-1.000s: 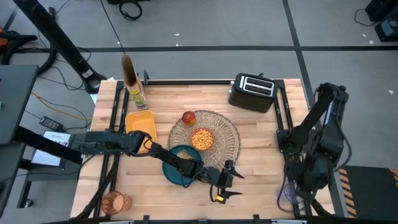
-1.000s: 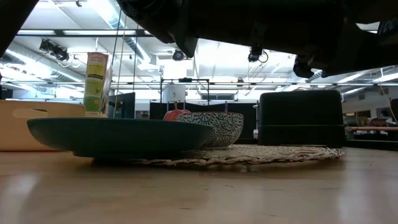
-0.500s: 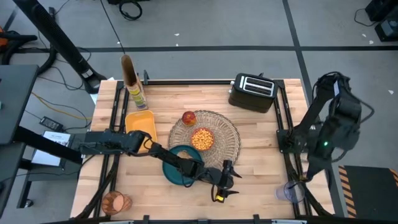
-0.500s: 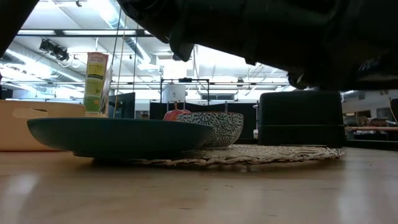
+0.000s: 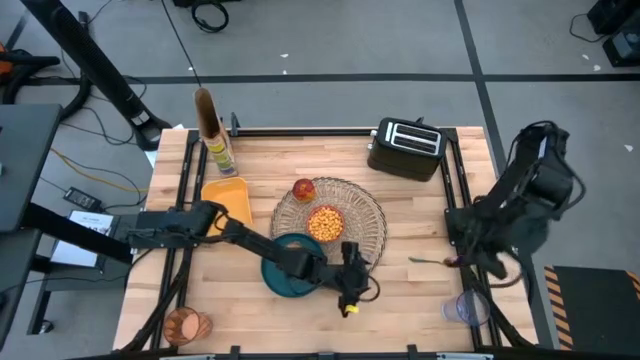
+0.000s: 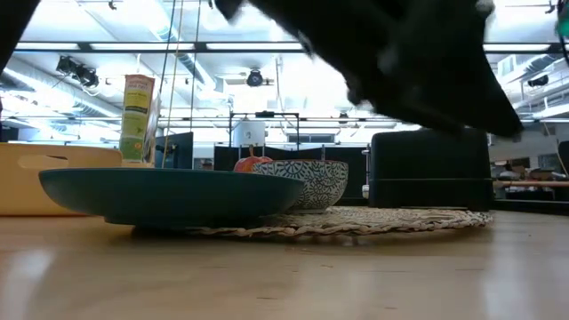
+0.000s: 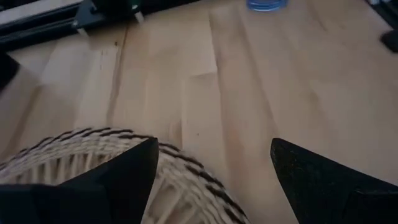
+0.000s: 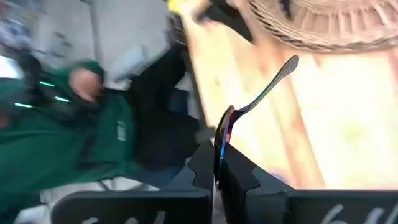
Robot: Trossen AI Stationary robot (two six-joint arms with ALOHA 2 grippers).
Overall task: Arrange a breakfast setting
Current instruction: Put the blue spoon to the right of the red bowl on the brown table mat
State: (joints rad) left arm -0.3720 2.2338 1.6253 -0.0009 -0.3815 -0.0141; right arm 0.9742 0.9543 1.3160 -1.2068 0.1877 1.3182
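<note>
The woven placemat (image 5: 365,228) lies mid-table. It carries the patterned bowl (image 5: 325,222) and the red apple (image 5: 304,189). The teal plate (image 5: 280,275) rests on the mat's near left edge; the left arm hides the toast. My left gripper (image 5: 350,283) is open and empty just off the mat's near edge (image 7: 186,180). My right gripper (image 5: 457,262) is at the table's right edge, shut on the blue spoon (image 5: 425,261). The orange cup (image 5: 185,325) stands at the near left corner. My right gripper pinches the spoon's wider end (image 8: 222,140) between its two shut fingers, edge-on. The slim stem (image 8: 267,90) sticks out past the fingertips toward the placemat. The spoon is lifted clear of the table and lies about level.
A black toaster (image 5: 405,147) stands at the far right. A yellow tray (image 5: 228,197) and a bottle (image 5: 218,150) are at the far left. A clear bluish cup (image 5: 462,310) stands off the near right corner. A person in green (image 8: 93,118) shows beyond the table.
My right gripper has risen from beside the bluish cup and gone toward the table's far side, carrying the spoon out over the wood. My left gripper has drawn back from the near edge toward the placemat and turned.
</note>
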